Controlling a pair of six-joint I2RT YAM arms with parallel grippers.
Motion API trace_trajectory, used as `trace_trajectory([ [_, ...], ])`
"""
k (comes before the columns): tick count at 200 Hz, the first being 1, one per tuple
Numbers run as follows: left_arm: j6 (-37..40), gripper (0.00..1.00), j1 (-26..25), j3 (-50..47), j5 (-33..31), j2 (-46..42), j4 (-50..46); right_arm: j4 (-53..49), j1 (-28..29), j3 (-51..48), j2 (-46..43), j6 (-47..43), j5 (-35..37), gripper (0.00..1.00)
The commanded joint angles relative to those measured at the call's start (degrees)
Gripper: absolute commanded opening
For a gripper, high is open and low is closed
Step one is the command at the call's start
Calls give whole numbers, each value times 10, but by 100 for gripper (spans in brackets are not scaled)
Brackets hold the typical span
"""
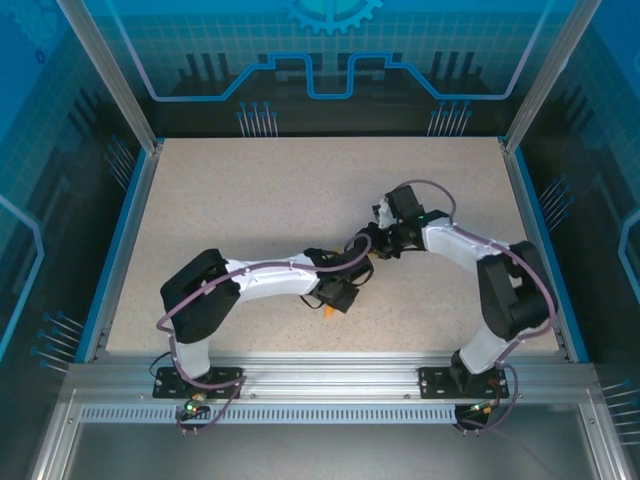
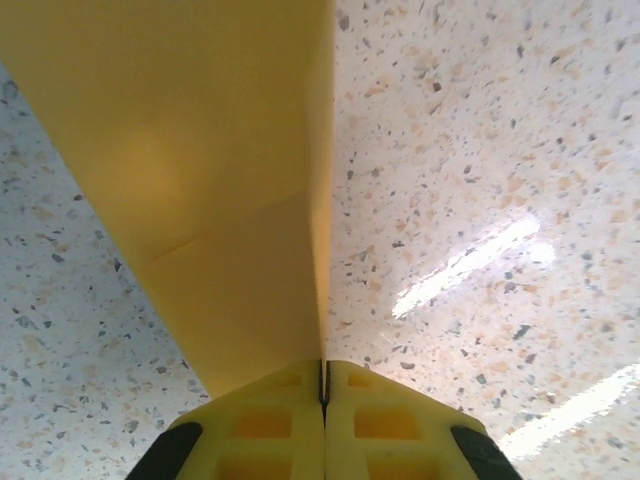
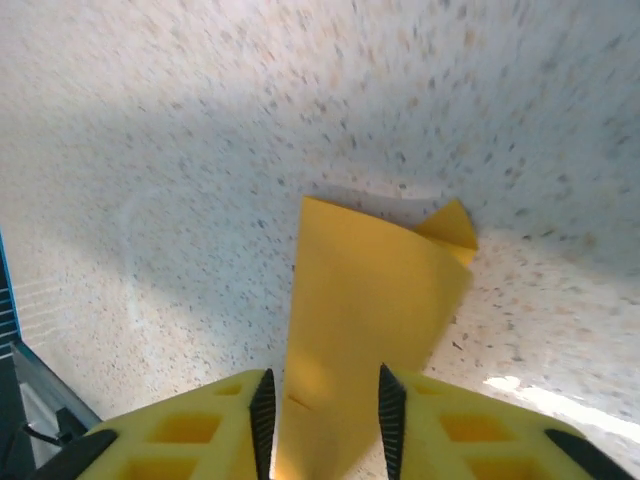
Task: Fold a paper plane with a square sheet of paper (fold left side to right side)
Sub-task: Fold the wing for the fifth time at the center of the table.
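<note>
The orange sheet of paper [image 2: 200,150] is folded into a narrow layered shape with a crease line across it. My left gripper [image 2: 323,365] is shut on its near end, with the folded edge running straight up from the closed jaws. In the right wrist view the same paper [image 3: 370,290] reaches out from between the fingers of my right gripper [image 3: 322,400] and ends in a small turned-up corner. The right jaws stand open, with a gap on both sides of the paper. In the top view both arms meet over the middle of the table [image 1: 250,200].
The speckled beige tabletop [image 3: 150,150] spreads around the paper on all sides. Blue rails and transparent walls [image 1: 120,230] enclose the table. A metal frame edge [image 3: 20,400] shows at the lower left of the right wrist view.
</note>
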Motion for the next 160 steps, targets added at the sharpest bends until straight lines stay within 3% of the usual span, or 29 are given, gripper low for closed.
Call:
trace_trajectory([
  [1,-3,7,20,-15,95,-21,33,-7,-17,-36,-62,-18,61,44],
  [25,-16,7,46,-31,159,-18,60,24,-24,-99,-117,-25,73,51],
  [84,-61,7,104,-82,301,-23,162,124,-17,-224,-208,-25,54,55],
  [160,-135,7,169,-145,425,-26,288,302,20,-297,-169,22,0,56],
])
